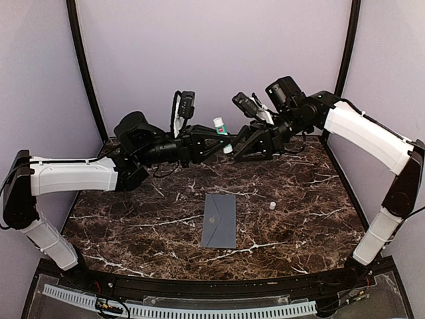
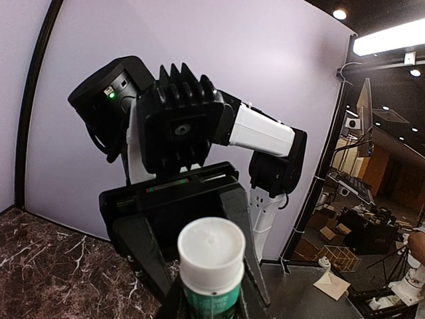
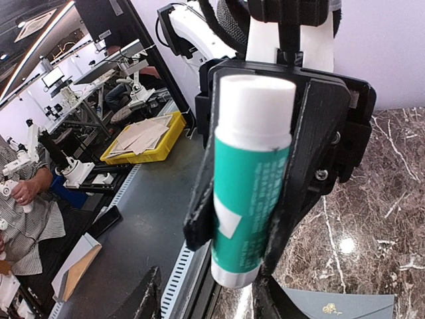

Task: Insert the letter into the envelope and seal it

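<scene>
The grey-blue envelope point(image 1: 220, 220) lies flat and closed on the marble table, near the middle; its corner with the pale emblem shows in the right wrist view point(image 3: 345, 306). The letter is out of view. My left gripper point(image 1: 222, 136) is shut on a green glue stick point(image 1: 221, 131), held high at the back centre; the stick's white end faces the left wrist camera point(image 2: 211, 266). My right gripper point(image 1: 240, 145) faces it, jaws open, fingers either side of the stick's lower end point(image 3: 232, 272). The left gripper's fingers point(image 3: 312, 173) clamp the stick's sides.
A small white cap point(image 1: 272, 206) stands on the table right of the envelope. Purple walls and black frame poles point(image 1: 86, 73) close in the back and sides. A black rail point(image 1: 199, 309) runs along the near edge.
</scene>
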### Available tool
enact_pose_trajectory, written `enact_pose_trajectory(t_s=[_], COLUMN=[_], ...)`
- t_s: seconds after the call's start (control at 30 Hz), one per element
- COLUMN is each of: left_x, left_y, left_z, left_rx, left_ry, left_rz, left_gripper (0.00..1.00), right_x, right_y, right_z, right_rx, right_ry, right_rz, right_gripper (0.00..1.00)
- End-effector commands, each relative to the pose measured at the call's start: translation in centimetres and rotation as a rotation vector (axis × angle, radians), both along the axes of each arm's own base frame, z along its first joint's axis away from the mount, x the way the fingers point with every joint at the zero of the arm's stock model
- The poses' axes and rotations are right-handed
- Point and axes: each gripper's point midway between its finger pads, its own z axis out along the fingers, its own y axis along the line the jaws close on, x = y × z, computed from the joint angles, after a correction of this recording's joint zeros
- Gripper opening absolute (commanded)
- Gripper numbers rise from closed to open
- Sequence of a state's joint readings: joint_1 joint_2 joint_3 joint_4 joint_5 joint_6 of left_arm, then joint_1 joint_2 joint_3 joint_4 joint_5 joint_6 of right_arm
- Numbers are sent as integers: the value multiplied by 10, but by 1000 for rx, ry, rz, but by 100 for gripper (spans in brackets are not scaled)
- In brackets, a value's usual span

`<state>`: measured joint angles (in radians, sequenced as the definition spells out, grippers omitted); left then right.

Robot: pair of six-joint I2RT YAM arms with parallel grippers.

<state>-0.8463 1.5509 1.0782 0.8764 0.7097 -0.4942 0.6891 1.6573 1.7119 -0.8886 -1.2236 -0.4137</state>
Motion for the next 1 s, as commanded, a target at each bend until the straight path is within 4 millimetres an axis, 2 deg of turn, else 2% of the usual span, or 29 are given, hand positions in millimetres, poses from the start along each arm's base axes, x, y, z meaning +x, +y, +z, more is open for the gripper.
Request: enact_pose_trajectory(t_s=[0.0, 0.13, 0.47, 0.63, 0.8, 0.83, 0.87, 0.9, 0.93, 0.97], left_x=[-8, -7, -2, 2, 23, 35, 37, 48, 49, 58], left_y=[2, 2, 1, 1, -2, 0, -1, 1, -1, 2], left_z=[17, 16, 12, 9, 2, 2, -1, -1, -4, -5], left_rx=[-46, -48, -40, -25, 5, -3, -1, -12, -10, -19], left_ry=[-34, -31, -26, -23, 31, 49, 57, 74, 80, 95], left_rz=[-42, -40, -25, -6, 121, 194, 227, 308, 339, 413], left_gripper=[0, 0, 0, 0, 0, 0, 0, 0, 0, 0], right_x=[-8, -7, -3, 4, 30, 39, 54, 60, 75, 84], right_y=[6, 8, 12, 16, 21, 21, 21, 19, 16, 16], right_z=[12, 10, 9, 8, 1, 1, -3, -3, -5, -8], right_rx=[43, 37, 33, 9, -68, -86, -121, -133, -159, -177], right_ry=[16, 26, 82, 88, 24, -8, -51, -74, -115, -138], right_rz=[53, 52, 56, 20, -161, -224, -329, -376, -474, -548], right_gripper=[43, 38, 17, 10, 2, 0, 2, 3, 3, 3])
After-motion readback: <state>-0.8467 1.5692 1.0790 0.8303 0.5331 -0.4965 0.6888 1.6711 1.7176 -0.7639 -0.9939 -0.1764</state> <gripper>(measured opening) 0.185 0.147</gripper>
